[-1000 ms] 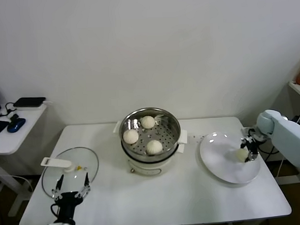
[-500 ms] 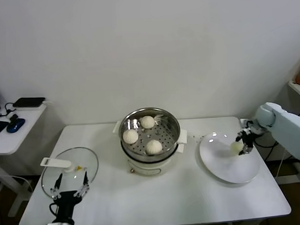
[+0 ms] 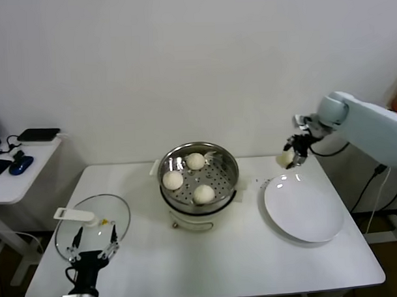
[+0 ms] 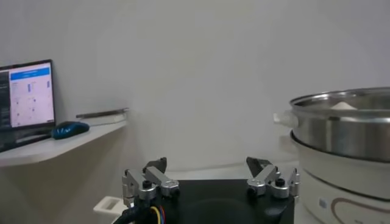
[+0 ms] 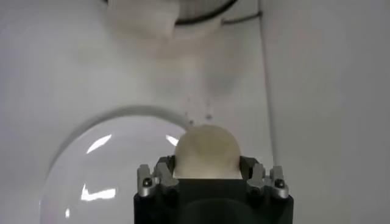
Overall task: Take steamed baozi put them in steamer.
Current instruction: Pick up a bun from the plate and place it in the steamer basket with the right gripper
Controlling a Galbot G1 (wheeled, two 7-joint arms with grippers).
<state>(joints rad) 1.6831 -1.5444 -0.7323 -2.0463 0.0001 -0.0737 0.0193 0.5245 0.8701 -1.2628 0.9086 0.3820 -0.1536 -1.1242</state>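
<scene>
Three steamed baozi (image 3: 173, 180) (image 3: 196, 161) (image 3: 204, 194) lie on the perforated floor of the steel steamer (image 3: 229, 161) at the table's middle. My right gripper (image 3: 291, 154) hangs in the air above the far edge of the white plate (image 3: 305, 213), shut on another cream baozi (image 3: 285, 160). In the right wrist view that baozi (image 5: 207, 151) sits between the fingers (image 5: 164, 171), with the plate (image 5: 91, 176) below. My left gripper (image 3: 94, 247) stays parked at the table's front left, open and empty; the left wrist view shows it (image 4: 207, 176) beside the steamer (image 4: 347, 122).
A glass lid (image 3: 83, 221) with a white handle lies at the front left, close to my left gripper. A side desk (image 3: 23, 164) with a mouse and dark devices stands to the left. The wall runs close behind the table.
My right gripper has lifted the baozi off the plate and carried it up, back and left toward the steamer. The plate now lies bare. The left arm has not moved.
</scene>
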